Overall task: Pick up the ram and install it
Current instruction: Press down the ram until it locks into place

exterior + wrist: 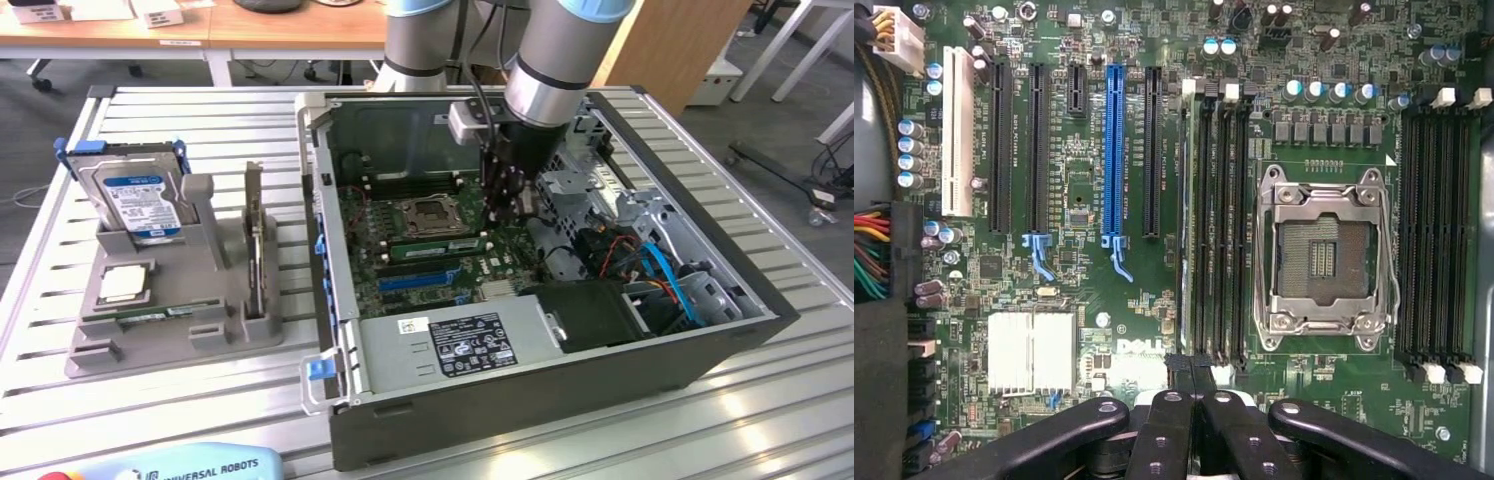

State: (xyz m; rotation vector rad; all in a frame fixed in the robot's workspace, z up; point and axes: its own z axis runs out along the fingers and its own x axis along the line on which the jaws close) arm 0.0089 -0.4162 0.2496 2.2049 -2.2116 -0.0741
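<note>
The ram (434,243) is a thin green stick standing on edge in a memory slot beside the CPU socket (430,213) of the open computer case (534,390). In the wrist view the ram (1186,220) shows edge-on in the slot nearest the blue expansion slot (1115,150). My gripper (511,215) hangs low inside the case over one end of that stick. Its black fingers (1192,372) are pressed together, shut, with nothing visible between them. Whether the tips touch the stick I cannot tell.
On the exterior view's left a grey fixture (174,335) holds a silver hard drive (134,195), an upright dark expansion card (254,235), a chip (123,283) and a thin green board (158,315). Case walls, cables (654,270) and the power supply (454,345) crowd around the motherboard.
</note>
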